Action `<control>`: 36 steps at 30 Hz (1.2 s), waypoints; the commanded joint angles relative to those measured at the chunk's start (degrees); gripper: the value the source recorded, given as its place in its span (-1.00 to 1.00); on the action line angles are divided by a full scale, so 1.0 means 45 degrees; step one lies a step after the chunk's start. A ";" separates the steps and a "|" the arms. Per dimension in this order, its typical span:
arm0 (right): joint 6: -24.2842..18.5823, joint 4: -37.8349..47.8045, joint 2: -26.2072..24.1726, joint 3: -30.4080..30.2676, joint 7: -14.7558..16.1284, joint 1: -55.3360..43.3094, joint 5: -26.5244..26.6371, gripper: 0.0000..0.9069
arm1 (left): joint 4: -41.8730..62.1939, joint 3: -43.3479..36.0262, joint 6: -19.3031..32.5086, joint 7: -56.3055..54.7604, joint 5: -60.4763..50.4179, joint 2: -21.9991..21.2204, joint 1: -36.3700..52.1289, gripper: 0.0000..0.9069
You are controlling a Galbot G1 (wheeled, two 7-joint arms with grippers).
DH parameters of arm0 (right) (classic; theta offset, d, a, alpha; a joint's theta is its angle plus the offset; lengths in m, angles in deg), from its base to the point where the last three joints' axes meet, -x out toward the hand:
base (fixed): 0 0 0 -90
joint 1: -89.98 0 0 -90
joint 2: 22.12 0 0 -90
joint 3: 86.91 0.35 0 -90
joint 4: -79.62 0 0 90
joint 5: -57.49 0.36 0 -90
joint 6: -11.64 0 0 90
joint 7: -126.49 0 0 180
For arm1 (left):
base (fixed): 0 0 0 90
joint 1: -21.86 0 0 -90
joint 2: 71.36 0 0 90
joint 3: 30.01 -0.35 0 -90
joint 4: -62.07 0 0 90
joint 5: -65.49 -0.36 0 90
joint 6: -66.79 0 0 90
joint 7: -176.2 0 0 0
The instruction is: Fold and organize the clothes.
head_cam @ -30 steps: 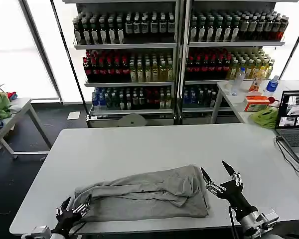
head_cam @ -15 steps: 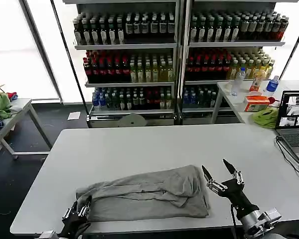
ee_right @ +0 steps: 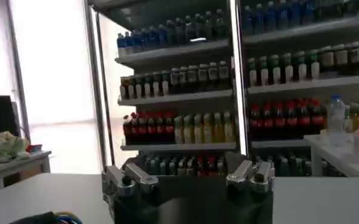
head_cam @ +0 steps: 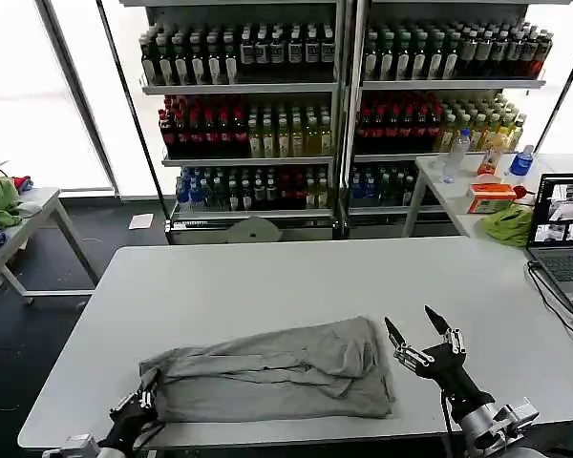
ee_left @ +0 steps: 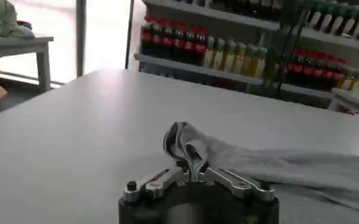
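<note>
Grey shirt lies bunched along your surface's near edge; your left claw pinches its left corner, while your right claw hovers spread wide beside its right end.

Strong daylight pours through the tall windows at 10 o'clock in the head view and burns them out to plain white. The white table is evenly lit and carries a mild sheen; the grey shirt throws a thin, soft shadow along its near edge. Shelf bottles at 12 o'clock stay sharp. In the left wrist view the folds of cloth close to the lens are crisp, while the shelves behind go soft. In the right wrist view the window at 9 o'clock glares white and the whole picture looks hazy and low in contrast.
</note>
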 commanded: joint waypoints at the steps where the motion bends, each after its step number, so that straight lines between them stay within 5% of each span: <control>1: 0.0117 -0.0047 0.0001 -0.0024 -0.0030 -0.0067 0.0102 1.00 | 0.1096 0.3949 0.0333 0.0816 0.0885 0.2256 0.0488 -1.00; 8: 0.0254 -0.0058 -0.0023 -0.0050 -0.0074 -0.0094 0.0091 1.00 | 0.2513 0.6363 0.0359 0.1931 0.1044 0.3995 0.0437 -1.00; 16: 0.0400 -0.0253 0.0039 -0.0038 -0.0108 -0.0050 0.0079 1.00 | 0.0538 0.5936 -0.0064 0.1740 0.0978 0.4081 0.0186 -1.00; 25: 0.0248 -0.0480 0.0175 0.0357 -0.0015 0.0576 0.0069 1.00 | -0.2925 0.0943 -0.1932 -0.0442 0.2172 0.3980 0.1418 -1.00; 29: 0.0141 -0.0538 0.0382 0.0634 -0.0001 0.0915 0.0061 1.00 | -0.2968 -0.1853 -0.2318 -0.1858 0.3726 0.3591 0.2070 -1.00; 36: 0.0134 -0.0548 0.0505 0.0860 0.0002 0.1223 -0.0008 1.00 | -0.2197 -0.3666 -0.2330 -0.2316 0.4100 0.3422 0.2499 -1.00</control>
